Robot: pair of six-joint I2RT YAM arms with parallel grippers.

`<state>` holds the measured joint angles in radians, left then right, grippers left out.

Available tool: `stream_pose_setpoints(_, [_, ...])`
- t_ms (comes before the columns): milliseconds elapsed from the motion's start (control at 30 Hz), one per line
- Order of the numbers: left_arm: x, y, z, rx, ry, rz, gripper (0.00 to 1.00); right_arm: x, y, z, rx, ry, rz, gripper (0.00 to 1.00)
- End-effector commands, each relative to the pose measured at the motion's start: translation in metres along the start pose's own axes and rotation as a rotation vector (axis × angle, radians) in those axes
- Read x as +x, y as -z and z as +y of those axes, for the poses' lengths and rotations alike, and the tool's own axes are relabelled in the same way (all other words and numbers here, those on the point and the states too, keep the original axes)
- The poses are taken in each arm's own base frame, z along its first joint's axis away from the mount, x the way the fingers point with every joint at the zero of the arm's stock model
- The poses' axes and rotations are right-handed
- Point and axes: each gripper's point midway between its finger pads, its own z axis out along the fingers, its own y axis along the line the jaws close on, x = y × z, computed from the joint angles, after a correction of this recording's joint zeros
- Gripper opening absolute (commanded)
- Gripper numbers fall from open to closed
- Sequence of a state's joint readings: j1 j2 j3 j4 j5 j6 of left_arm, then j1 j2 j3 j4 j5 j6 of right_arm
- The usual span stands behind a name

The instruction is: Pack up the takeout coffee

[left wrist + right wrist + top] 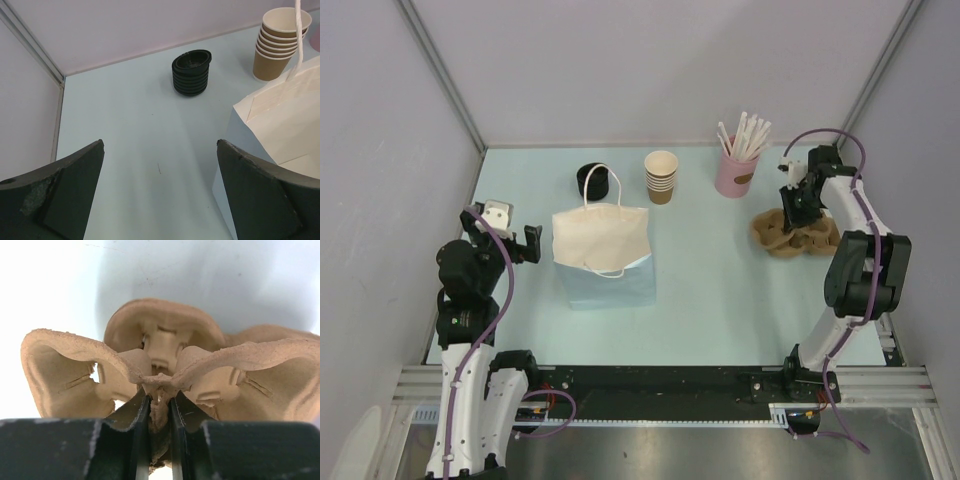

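Bounding walls [620,60]: three sides of the desk [720,290]; open stretch between bag [603,245] and carrier [790,238].
Back row: lid stack [592,181], cup stack [661,177], pink cup [733,175] holding white sticks.
Bag: inside hidden.
Left fingers [65,195]: wide apart, empty, beside bag.
Right fingers [141,435]: clamped on the carrier's middle ridge.
Lidded coffee cup: cannot tell where.
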<state>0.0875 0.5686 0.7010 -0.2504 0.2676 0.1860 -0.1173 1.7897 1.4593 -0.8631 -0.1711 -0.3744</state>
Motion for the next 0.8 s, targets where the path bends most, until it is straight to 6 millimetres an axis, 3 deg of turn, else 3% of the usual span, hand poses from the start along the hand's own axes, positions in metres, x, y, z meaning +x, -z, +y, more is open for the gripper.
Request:
stream_pose_setpoints(0, [-0.008, 0.002, 0.001, 0.004, -0.034, -0.022, 1.00, -0.015, 0.063, 0.007, 0.050, 0.020, -0.128, 0.17])
stream_pose_setpoints(33, [-0.014, 0.004, 0.002, 0.004, -0.047, -0.032, 0.99, -0.018, 0.082, 0.010, 0.058, 0.027, -0.172, 0.17])
stream_pose_setpoints(200, [-0.040, 0.016, 0.000, 0.042, -0.147, -0.048, 1.00, -0.009, 0.136, 0.038, 0.036, 0.049, -0.272, 0.18])
stream_pose_setpoints(367, [-0.073, 0.023, -0.001, 0.075, -0.220, -0.091, 0.99, 0.000, 0.188, 0.084, -0.027, 0.101, -0.415, 0.20])
stream_pose_setpoints(433, [-0.090, 0.024, 0.000, 0.074, -0.219, -0.111, 1.00, 0.005, 0.197, 0.099, -0.070, 0.109, -0.440, 0.20])
stream_pose_setpoints(467, [-0.092, 0.018, -0.002, 0.102, -0.213, -0.105, 1.00, 0.006, 0.200, 0.117, -0.109, 0.132, -0.447, 0.21])
stream_pose_setpoints(567, [-0.103, 0.005, -0.015, 0.208, -0.174, -0.108, 0.99, 0.016, 0.208, 0.135, -0.159, 0.168, -0.453, 0.21])
stream_pose_setpoints(600, [-0.113, 0.005, -0.021, 0.247, -0.170, -0.127, 1.00, 0.018, 0.211, 0.138, -0.168, 0.177, -0.464, 0.21])
stream_pose_setpoints(767, [-0.113, -0.023, -0.056, 0.455, -0.139, -0.086, 0.99, 0.024, 0.217, 0.148, -0.172, 0.252, -0.461, 0.21])
